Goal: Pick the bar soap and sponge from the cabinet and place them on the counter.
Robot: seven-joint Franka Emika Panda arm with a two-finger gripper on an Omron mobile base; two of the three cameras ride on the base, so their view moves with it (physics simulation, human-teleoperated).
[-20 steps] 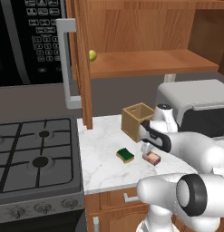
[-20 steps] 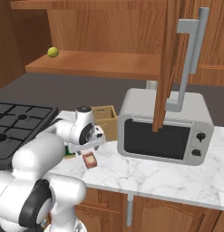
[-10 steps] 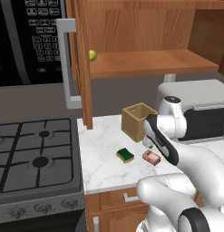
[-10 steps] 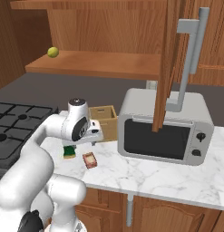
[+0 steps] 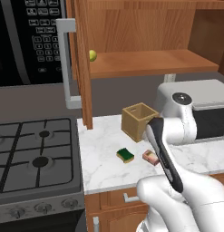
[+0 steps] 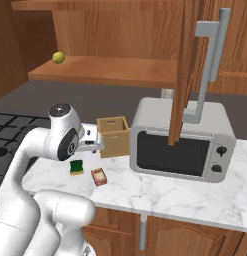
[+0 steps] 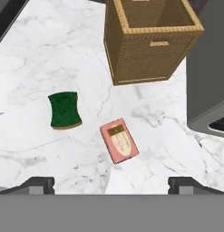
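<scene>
The green-topped sponge (image 7: pixel 64 109) and the pinkish bar soap (image 7: pixel 119 140) lie side by side on the white marble counter (image 7: pixel 45 54), just in front of a wooden box (image 7: pixel 149 38). My gripper (image 7: pixel 111 185) hangs above them, open, with nothing between its fingertips (image 7: pixel 38 183). From the base I see the sponge (image 5: pixel 125 155) (image 6: pixel 76 167) and bar soap (image 5: pixel 151 157) (image 6: pixel 99 176) on the counter (image 5: pixel 104 167) (image 6: pixel 160 192), with the gripper (image 6: pixel 94 145) just over them. The cabinet (image 5: pixel 145 63) (image 6: pixel 110 70) stands with its doors open above.
A yellow-green fruit (image 5: pixel 92 55) (image 6: pixel 58 58) sits on the cabinet shelf. A grey microwave (image 6: pixel 182 140) (image 5: pixel 208 113) stands right of the box (image 5: pixel 138 121). The black gas stovetop (image 5: pixel 34 152) borders the counter on the left. An open door (image 5: pixel 81 63) (image 6: pixel 187 70) hangs over the counter.
The arm has raised its elbow and drawn the hand up and back from the bar soap. Sponge and soap have not moved. The jaws have stayed open.
</scene>
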